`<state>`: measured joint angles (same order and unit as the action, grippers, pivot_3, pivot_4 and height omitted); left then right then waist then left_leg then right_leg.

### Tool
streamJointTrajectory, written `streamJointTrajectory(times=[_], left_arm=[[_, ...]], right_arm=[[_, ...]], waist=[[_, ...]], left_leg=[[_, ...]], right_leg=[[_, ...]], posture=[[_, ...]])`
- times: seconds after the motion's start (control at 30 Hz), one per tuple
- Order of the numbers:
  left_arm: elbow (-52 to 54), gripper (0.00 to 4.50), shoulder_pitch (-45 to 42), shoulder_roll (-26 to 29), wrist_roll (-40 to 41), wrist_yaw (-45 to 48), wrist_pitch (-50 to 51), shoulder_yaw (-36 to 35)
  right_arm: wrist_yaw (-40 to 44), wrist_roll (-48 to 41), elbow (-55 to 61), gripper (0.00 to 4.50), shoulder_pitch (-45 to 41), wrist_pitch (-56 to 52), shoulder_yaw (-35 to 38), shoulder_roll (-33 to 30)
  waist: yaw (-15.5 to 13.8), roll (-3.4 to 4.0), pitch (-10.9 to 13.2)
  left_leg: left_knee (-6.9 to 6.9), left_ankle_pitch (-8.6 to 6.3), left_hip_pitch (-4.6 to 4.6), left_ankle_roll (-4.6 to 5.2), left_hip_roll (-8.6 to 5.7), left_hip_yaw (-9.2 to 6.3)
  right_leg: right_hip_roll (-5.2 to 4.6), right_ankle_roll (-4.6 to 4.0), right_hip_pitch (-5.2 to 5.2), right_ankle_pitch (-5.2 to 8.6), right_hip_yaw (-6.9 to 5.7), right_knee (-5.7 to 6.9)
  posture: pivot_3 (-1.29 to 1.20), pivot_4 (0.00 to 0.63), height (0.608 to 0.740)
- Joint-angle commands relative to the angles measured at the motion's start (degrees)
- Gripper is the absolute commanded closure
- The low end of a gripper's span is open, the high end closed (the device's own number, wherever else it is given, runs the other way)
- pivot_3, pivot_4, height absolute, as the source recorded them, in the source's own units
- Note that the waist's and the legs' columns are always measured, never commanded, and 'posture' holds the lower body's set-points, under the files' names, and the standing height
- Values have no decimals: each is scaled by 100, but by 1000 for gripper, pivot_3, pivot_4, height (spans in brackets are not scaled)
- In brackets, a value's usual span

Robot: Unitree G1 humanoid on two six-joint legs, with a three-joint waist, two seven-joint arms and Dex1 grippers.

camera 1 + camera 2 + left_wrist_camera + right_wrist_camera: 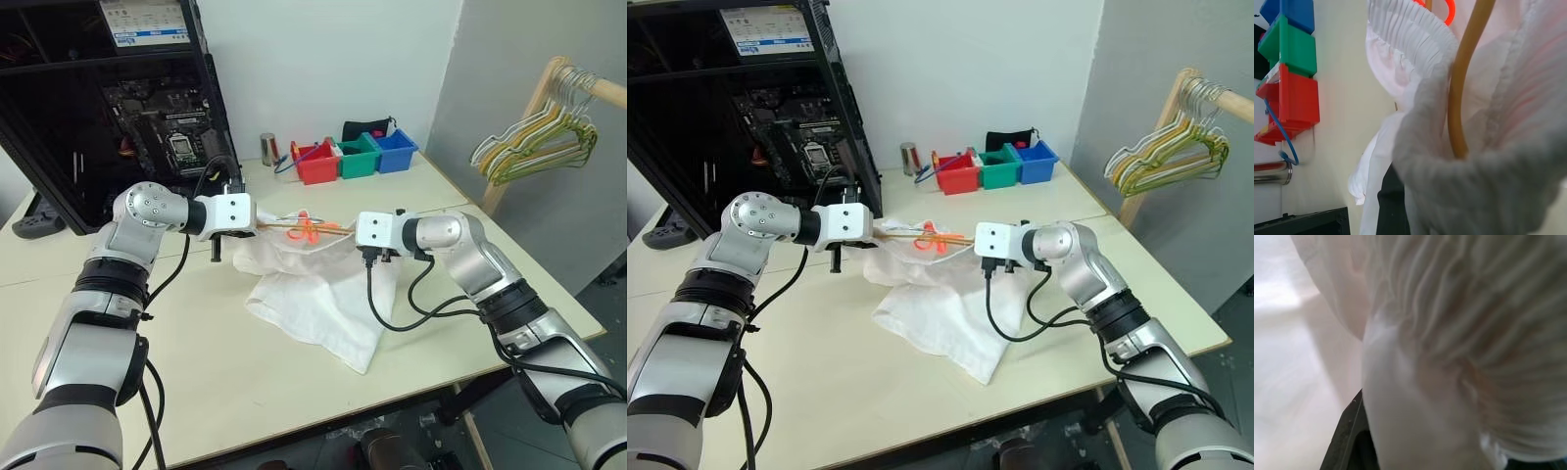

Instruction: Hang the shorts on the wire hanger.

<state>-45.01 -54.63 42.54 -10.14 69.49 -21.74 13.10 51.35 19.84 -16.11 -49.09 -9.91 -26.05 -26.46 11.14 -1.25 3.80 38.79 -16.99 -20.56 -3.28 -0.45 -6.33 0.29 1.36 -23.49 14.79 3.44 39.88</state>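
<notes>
step: thread shorts onto wire hanger | shorts: waistband raised, rest on surface | left gripper: clamped on waistband+wire | right gripper: grip unclear | tip: keep waistband taut

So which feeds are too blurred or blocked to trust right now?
Right wrist view: the shorts press close, soft and out of focus. Left wrist view: near fabric blurred, the wire hanger and the red bin sharper. Both eye views: evenly lit, clear.
</notes>
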Motion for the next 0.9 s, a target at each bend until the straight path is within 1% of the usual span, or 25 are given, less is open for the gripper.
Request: streamJointTrajectory(times=[0.03, 0.17, 0.23, 0.3, 0.5, 0.53, 0.57, 0.63, 0.73, 0.9], left_arm=[[198, 4500, -122, 0, 155, -128, -71, -170], [187, 4500, -142, -16, 157, -163, -82, -174], [181, 4500, -150, -22, 158, -180, -88, -179], [178, 4500, -150, -26, 160, -196, -93, -180], [183, 4500, -152, -30, 205, -273, -139, -224], [210, 3954, -140, -24, 263, -181, -90, -233], [240, 3820, -126, -11, 312, -97, -80, -232], [269, 3367, -127, 6, 382, -89, -89, -251], [365, 2860, -131, 45, 671, 146, 125, -343], [759, 1763, -26, 180, 1089, 506, 615, -570]], right_arm=[[60, 71, 6, 2809, -216, 228, 28, -66], [15, 135, -84, 3610, -228, 285, 41, -56], [-15, 167, -127, 4158, -235, 283, 55, -29], [-40, 197, -167, 4455, -244, 292, 56, -18], [-129, 270, -255, 4455, -307, 320, 64, 3], [-158, 289, -257, 4500, -313, 347, 59, 2], [-172, 290, -252, 4500, -310, 350, 64, 6], [-164, 272, -221, 4500, -291, 316, 86, 21], [-146, 252, -158, 4500, -250, 262, 112, 35], [-141, 216, -104, 4500, -195, 155, 152, 35]], waist=[[0, 0, 0], [-1, 0, 0], [-1, 0, 0], [-2, 0, 0], [-2, 0, 0], [-2, 0, 0], [-2, 0, 0], [-2, 0, 0], [-1, 0, 0], [1, 0, 0]], left_leg=[[0, 0, 0, 0, 0, 0], [0, 0, 0, 0, 0, 0], [0, 0, 0, 0, 0, 0], [0, 0, 0, 0, 1, -2], [0, 0, 1, 0, 0, 0], [0, 0, 1, 0, 0, 0], [0, 0, 0, 0, 0, -1], [0, 0, 0, 0, 0, 0], [0, 0, 0, 0, 1, 0], [0, 0, 0, 0, 0, 0]], right_leg=[[0, 0, 0, 0, 1, 0], [0, 0, 0, 0, 1, 0], [0, 0, 0, 0, 0, 0], [0, 0, 0, 0, 0, 0], [0, 0, 0, 0, 1, 0], [0, 0, 0, 0, 2, 0], [0, 0, 0, 0, 1, 0], [-1, 0, 0, 0, 2, 0], [-1, 0, 0, 0, 3, 0], [0, 0, 0, 0, 2, 0]], posture=[[-130, 0, 740], [-128, 0, 740], [-128, 0, 740], [-126, 0, 740], [-126, 0, 740], [-126, 0, 740], [-126, 0, 740], [-126, 0, 740], [-126, 0, 740], [-132, 0, 740]])
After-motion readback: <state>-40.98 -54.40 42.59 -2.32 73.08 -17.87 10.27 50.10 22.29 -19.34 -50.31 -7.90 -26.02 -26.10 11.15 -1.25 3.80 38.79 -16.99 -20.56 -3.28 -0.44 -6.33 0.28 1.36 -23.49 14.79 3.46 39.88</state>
